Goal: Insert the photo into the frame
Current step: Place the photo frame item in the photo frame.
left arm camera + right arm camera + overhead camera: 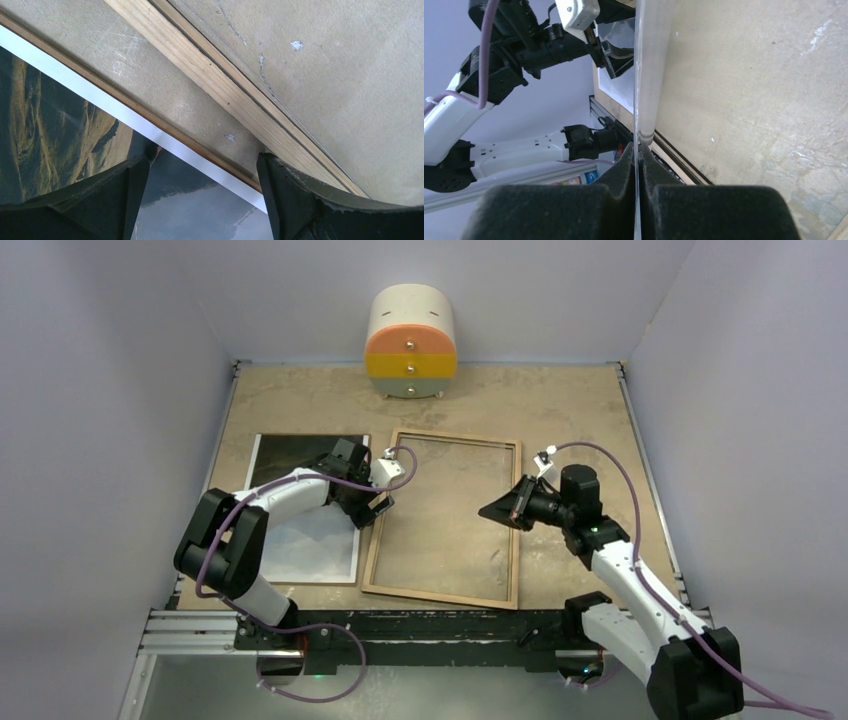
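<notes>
Right jaws tight on glass pane (647, 90)

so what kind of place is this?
Probably a lab robot cell: plain walls box in a worn table, the left arm and right arm sit bolted to a rail at its near edge, and a toy-like drawer unit stands as a prop.

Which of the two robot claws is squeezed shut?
The right gripper: its fingers pinch a thin clear sheet. The left gripper has its fingers spread wide above the edge of the photo.
</notes>
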Motion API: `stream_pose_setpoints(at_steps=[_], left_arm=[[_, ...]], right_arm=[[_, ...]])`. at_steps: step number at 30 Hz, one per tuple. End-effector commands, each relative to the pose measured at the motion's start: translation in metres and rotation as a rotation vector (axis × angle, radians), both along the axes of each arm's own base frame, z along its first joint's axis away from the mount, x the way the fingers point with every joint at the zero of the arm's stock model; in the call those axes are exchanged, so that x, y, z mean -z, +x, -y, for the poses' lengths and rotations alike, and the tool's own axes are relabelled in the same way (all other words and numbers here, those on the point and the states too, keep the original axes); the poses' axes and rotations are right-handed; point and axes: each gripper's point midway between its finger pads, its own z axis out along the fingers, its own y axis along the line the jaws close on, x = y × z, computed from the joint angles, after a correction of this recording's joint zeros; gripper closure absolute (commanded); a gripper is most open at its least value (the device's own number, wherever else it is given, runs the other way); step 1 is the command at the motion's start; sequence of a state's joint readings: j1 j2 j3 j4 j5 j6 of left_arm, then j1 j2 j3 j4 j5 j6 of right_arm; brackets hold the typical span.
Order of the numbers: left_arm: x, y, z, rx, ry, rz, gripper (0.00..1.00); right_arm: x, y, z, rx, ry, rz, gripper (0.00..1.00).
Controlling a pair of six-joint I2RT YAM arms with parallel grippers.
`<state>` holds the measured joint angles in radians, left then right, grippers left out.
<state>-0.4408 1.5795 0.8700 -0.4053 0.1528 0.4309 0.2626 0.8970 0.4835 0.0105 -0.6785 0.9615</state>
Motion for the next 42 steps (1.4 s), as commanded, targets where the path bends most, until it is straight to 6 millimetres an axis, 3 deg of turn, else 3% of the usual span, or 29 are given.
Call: stream_pose_setpoints(at_steps=[1, 7, 25, 39, 41, 42], left_arm=[[-0.010, 0.001, 0.017, 0.043, -0.073, 0.022, 0.16], [-0.008, -0.001, 0.018, 0.046, -0.074, 0.015, 0.16], [-0.019, 0.007, 0.012, 0.003, -0.120, 0.009, 0.16], [-0.016, 0.008, 0.007, 0.004, -0.119, 0.004, 0.17], [-0.015, 0.007, 0.008, 0.007, -0.118, 0.002, 0.17], [-0.014, 0.007, 0.008, 0.008, -0.117, 0.001, 0.17]], right_arm=[[-0.015, -0.002, -0.011, -0.063, 0.071, 0.038, 1.00], [-0.026, 0.000, -0.016, -0.077, 0.113, 0.066, 1.00], [-0.030, 0.000, -0.026, -0.135, 0.114, 0.119, 1.00], [0.005, -0.009, -0.014, -0.101, -0.007, 0.013, 1.00], [0.013, -0.009, -0.010, -0.087, -0.039, 0.003, 0.92], [0.016, -0.009, -0.009, -0.080, -0.049, 0.003, 0.82]])
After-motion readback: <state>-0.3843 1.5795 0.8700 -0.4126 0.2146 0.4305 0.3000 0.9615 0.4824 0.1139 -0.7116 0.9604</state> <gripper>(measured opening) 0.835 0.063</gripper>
